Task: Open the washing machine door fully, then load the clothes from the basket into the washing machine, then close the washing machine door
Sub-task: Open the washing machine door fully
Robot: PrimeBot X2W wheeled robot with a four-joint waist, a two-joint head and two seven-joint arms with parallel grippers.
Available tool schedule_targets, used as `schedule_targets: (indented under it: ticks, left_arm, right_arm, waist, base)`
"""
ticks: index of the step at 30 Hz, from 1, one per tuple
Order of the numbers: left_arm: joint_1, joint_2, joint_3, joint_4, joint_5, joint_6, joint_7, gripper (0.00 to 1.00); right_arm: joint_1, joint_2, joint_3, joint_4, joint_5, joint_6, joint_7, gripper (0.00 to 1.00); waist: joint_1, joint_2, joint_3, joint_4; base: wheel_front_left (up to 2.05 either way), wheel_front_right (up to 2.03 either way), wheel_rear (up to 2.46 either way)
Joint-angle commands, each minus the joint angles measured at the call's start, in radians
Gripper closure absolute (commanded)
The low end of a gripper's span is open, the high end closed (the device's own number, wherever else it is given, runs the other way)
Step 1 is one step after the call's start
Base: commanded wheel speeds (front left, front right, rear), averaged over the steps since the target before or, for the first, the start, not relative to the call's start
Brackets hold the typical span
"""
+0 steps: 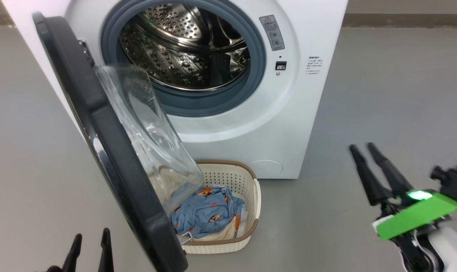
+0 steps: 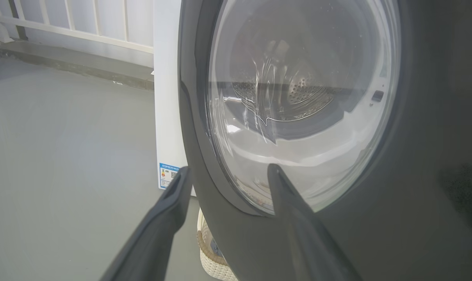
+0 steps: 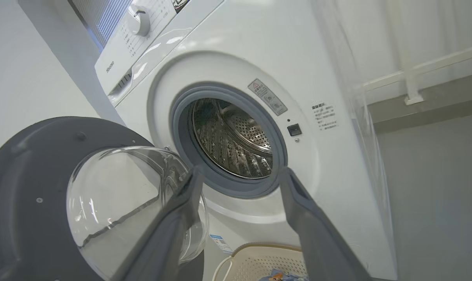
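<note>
– White box first: the washing machine [image 1: 307, 94] fills the top, drum mouth towards us. Why does the washing machine door [image 1: 99, 124] slant from upper left to bottom centre?
– Half swung, I'd judge. Its glass bowl faces right and overhangs the basket [image 1: 232, 177], which holds the clothes [image 1: 205, 211].
– Claws?
– The left claw [image 1: 92, 241] is lower left behind the door, perhaps to push it. The right claw [image 1: 360, 147] is lower right. Both are spread and empty.

Laundry area; washing machine [image 1: 288, 113], basket [image 1: 232, 179]

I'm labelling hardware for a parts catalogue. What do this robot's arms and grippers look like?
Both the left gripper and right gripper have two long, dark grey, tapering fingers. The right wrist carries a bright green housing with a glowing light, on a white forearm.
</note>
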Motion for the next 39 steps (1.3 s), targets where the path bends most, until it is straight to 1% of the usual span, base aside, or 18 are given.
schedule_targets:
  ticks: [1,4,8,11,12,13,23,27,33,39]
  left_arm:
    - [-0.016,0.018,0.042,-0.02,0.005,-0.002,-0.006,0.0]
    - [-0.012,0.017,0.058,-0.024,-0.001,-0.002,-0.006,0.0]
    - [-0.004,0.012,0.075,-0.028,-0.004,-0.002,-0.006,0.0]
    - [0.0,0.009,0.08,-0.03,-0.003,-0.002,-0.006,0.0]
    - [0.0,0.009,0.08,-0.03,-0.003,-0.002,-0.006,0.0]
    - [0.001,0.007,0.082,-0.03,-0.002,-0.002,-0.006,0.0]
    - [0.01,0.003,0.097,-0.03,0.002,-0.002,-0.006,0.0]
    - [0.015,0.004,0.097,-0.029,0.004,-0.002,-0.006,0.0]
    - [0.02,0.007,0.1,-0.032,0.006,-0.002,-0.006,0.0]
    - [0.029,0.011,0.107,-0.039,0.007,-0.002,-0.006,0.0]
  right_arm:
    - [0.054,0.025,-0.059,-0.031,-0.07,0.002,-0.011,0.0]
    - [0.13,0.077,-0.17,-0.05,-0.174,0.002,-0.012,0.0]
    - [0.209,0.138,-0.269,-0.066,-0.324,0.002,-0.012,0.0]
    - [0.253,0.182,-0.321,-0.076,-0.417,0.002,-0.012,0.0]
    - [0.253,0.182,-0.321,-0.076,-0.417,0.002,-0.012,0.0]
    - [0.264,0.194,-0.337,-0.08,-0.44,0.002,-0.012,0.0]
    - [0.344,0.256,-0.448,-0.106,-0.712,0.002,-0.012,0.0]
    - [0.374,0.292,-0.48,-0.107,-0.769,0.002,-0.012,0.0]
    - [0.41,0.344,-0.545,-0.105,-0.816,0.002,-0.012,0.0]
    - [0.417,0.365,-0.559,-0.101,-0.832,0.002,-0.012,0.0]
  waist:
    - [0.0,0.0,-0.008,-0.01]
    - [0.0,0.0,-0.011,-0.02]
    - [0.0,0.0,-0.013,-0.035]
    - [0.0,0.0,-0.015,-0.044]
    - [0.0,0.0,-0.015,-0.044]
    - [0.0,0.0,-0.015,-0.047]
    - [0.0,0.0,-0.025,-0.065]
    - [0.0,0.0,-0.029,-0.068]
    - [0.0,0.0,-0.032,-0.072]
    - [0.0,0.0,-0.033,-0.081]
  base:
    - [0.0,0.0,0.0]
    - [0.0,0.0,0.0]
    - [0.0,0.0,0.0]
    - [0.0,0.0,0.0]
    - [0.0,0.0,0.0]
    - [0.0,0.0,0.0]
    - [0.0,0.0,0.0]
    - [0.0,0.0,0.0]
    - [0.0,0.0,0.0]
    - [0.0,0.0,0.0]
